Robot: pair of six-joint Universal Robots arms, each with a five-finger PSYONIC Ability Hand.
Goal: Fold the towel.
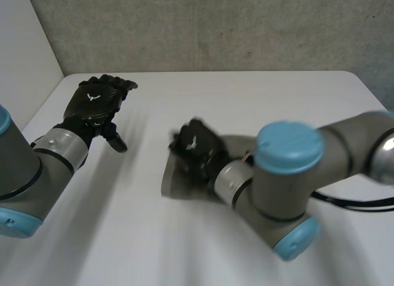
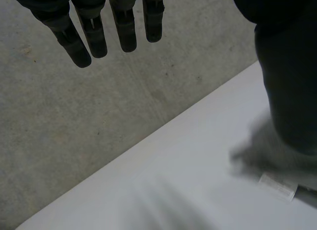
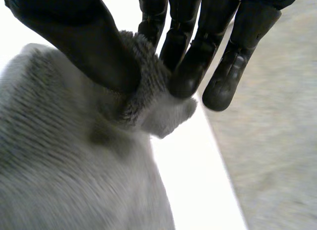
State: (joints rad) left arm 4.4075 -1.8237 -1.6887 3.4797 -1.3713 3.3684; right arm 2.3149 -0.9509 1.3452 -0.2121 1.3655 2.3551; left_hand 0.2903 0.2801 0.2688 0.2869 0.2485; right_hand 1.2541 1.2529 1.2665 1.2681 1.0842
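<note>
A grey towel (image 1: 175, 180) lies bunched in the middle of the white table (image 1: 246, 107), mostly under my right hand (image 1: 196, 149). In the right wrist view the thumb and fingers (image 3: 190, 66) pinch a corner fold of the fluffy grey towel (image 3: 74, 155). My left hand (image 1: 98, 101) hovers over the table's far left part, fingers straight and spread, apart from the towel. In the left wrist view its fingers (image 2: 94, 31) hang free, with an edge of the towel (image 2: 270, 158) and a white label (image 2: 278, 185) beside its thumb.
A grey concrete wall (image 1: 215, 27) rises behind the table's far edge. A paler panel (image 1: 24, 45) stands at the left. My right arm (image 1: 289, 175) crosses the table's right half.
</note>
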